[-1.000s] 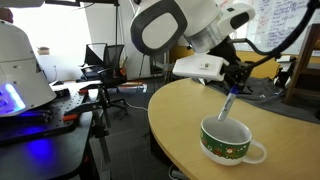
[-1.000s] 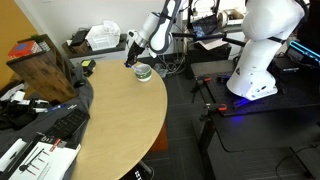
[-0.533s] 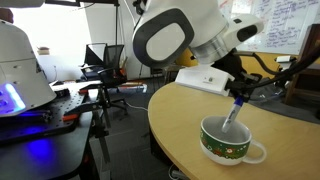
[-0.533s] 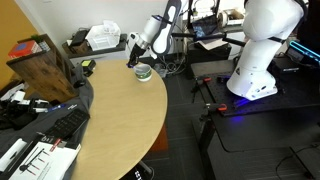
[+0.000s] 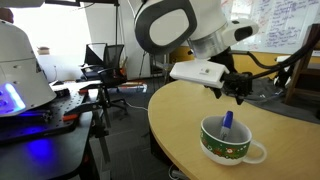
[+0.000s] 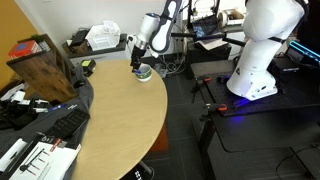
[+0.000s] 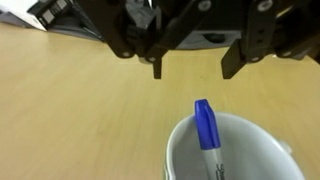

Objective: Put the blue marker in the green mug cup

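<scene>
The green mug cup (image 5: pixel 226 142) stands on the wooden table near its curved edge, and it also shows small in an exterior view (image 6: pixel 144 71). The blue marker (image 5: pixel 227 122) stands inside the mug, leaning on the rim. In the wrist view the blue marker (image 7: pixel 204 123) points its blue cap up over the rim, with its whitish body down in the white inside of the mug (image 7: pixel 250 150). My gripper (image 7: pixel 194 68) hangs a little above the mug, open, with nothing between its fingers. In an exterior view the gripper (image 5: pixel 238 93) is clear of the marker.
The round wooden table (image 6: pixel 120 120) drops off close beside the mug. A wooden box (image 6: pixel 45 65), a keyboard and papers lie at the table's far part. Office chairs (image 5: pixel 105 62) and a white robot base (image 6: pixel 260 55) stand off the table.
The gripper has opened and let go of the blue marker, and moved down slightly. The marker now rests in the mug on its own.
</scene>
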You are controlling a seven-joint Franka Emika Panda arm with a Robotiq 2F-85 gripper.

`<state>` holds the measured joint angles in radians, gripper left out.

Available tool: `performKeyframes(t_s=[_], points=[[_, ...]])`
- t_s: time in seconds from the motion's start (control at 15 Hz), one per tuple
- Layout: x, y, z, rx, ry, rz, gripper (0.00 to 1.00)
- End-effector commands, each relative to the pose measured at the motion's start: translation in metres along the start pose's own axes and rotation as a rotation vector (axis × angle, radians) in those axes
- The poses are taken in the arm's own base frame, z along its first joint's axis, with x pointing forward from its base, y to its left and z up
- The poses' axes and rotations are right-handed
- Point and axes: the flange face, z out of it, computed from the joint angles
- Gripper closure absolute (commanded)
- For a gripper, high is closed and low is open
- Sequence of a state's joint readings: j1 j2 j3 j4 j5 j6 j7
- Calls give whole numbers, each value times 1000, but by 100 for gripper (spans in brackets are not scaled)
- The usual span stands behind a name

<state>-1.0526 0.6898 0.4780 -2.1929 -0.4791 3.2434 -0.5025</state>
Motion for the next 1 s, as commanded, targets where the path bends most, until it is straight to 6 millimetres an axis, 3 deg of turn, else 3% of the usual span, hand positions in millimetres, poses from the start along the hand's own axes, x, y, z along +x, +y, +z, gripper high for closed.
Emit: performKeyframes(t_s=[0.0,0.2,0.33,0.67,0.93], points=[[5,-1,-30,-48,-105,30,1],[7,-7,-55,-96,-172,32,0],[7,-25,-65,-78,-248,6,0],[11,-75,-65,43,-373,-27,0],[17,-80,-69,50,-386,34,0]])
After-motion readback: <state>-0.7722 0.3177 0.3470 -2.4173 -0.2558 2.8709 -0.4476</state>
